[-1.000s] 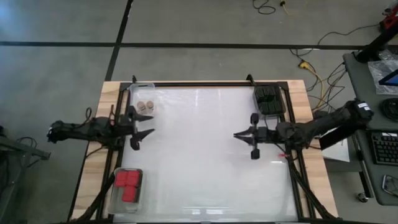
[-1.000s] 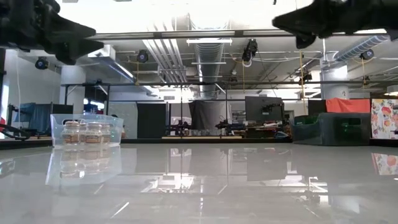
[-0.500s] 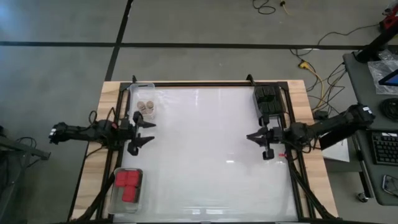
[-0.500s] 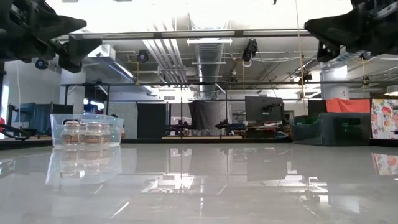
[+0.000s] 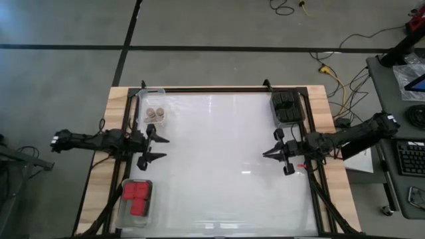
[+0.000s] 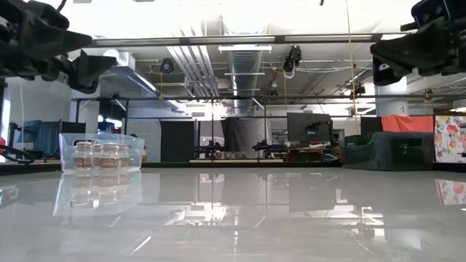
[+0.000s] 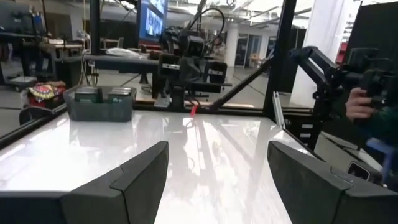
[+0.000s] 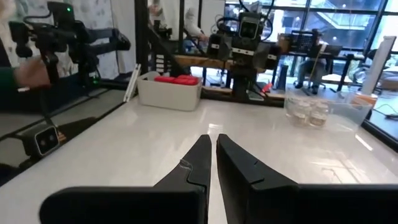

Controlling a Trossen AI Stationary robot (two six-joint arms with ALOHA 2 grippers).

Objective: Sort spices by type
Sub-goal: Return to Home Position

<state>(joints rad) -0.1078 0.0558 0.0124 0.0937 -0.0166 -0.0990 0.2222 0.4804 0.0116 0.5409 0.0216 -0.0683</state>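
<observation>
The spices stand sorted in three trays. Tan-topped jars (image 5: 155, 115) fill the far-left tray (image 6: 102, 154). The black ones (image 5: 287, 106) are in the far-right tray, and the red ones (image 5: 136, 197) in the near-left tray. My left gripper (image 5: 161, 148) hovers open at the table's left edge, between the jar tray and the red tray, and holds nothing (image 7: 214, 168). Over at the right edge, my right gripper (image 5: 266, 154) hovers shut and empty (image 8: 211, 155), nearer than the black tray. Both point level toward the table's middle.
A black frame (image 5: 219, 89) borders the glossy white tabletop (image 5: 219, 166), whose middle is bare. A person's hand shows beyond the table in each wrist view, on a control arm (image 7: 360, 102) (image 8: 31, 71). A desk with a keyboard (image 5: 412, 156) stands to the right.
My right gripper has drawn back toward the table's right edge and sunk, staying shut. My left gripper has sunk a little, shifted slightly toward the near edge and turned somewhat, staying open. The spices have not moved.
</observation>
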